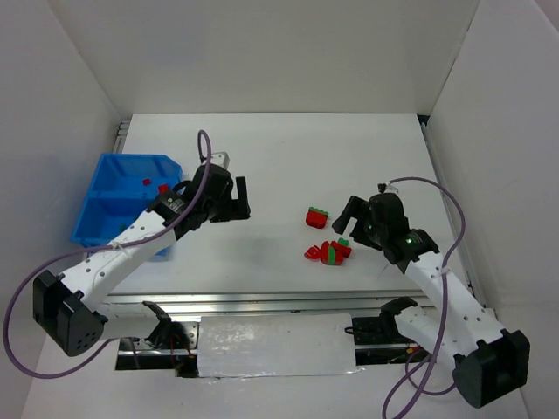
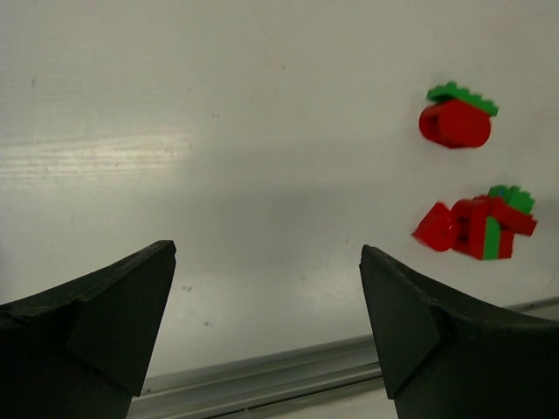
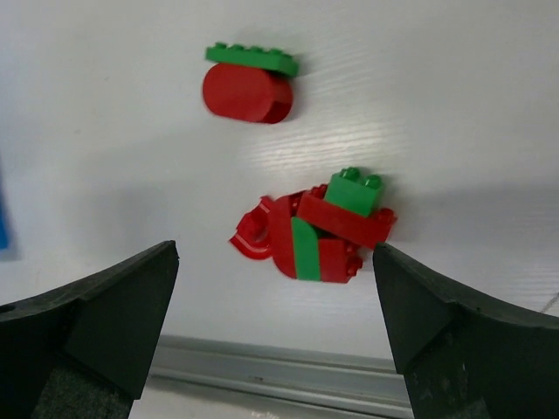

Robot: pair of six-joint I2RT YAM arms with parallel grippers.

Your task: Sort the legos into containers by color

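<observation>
Nearest, the right gripper [image 3: 275, 253] gapes empty over the tangled red and green bricks [image 3: 314, 231] on the table [image 1: 288, 157]; the left gripper [image 2: 266, 251] gapes too, near the blue bin [image 1: 103, 179]. Pinching here may lift both colours (they look interlocked).

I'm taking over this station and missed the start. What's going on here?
Two arms are sorting red and green legos into a blue bin. Neither holds anything right now. The left end effector is open over bare table just right of the bin, which holds at least one red brick. The right end effector is open beside the unsorted legos: a small pile and a red-and-green pair just beyond it.
</observation>
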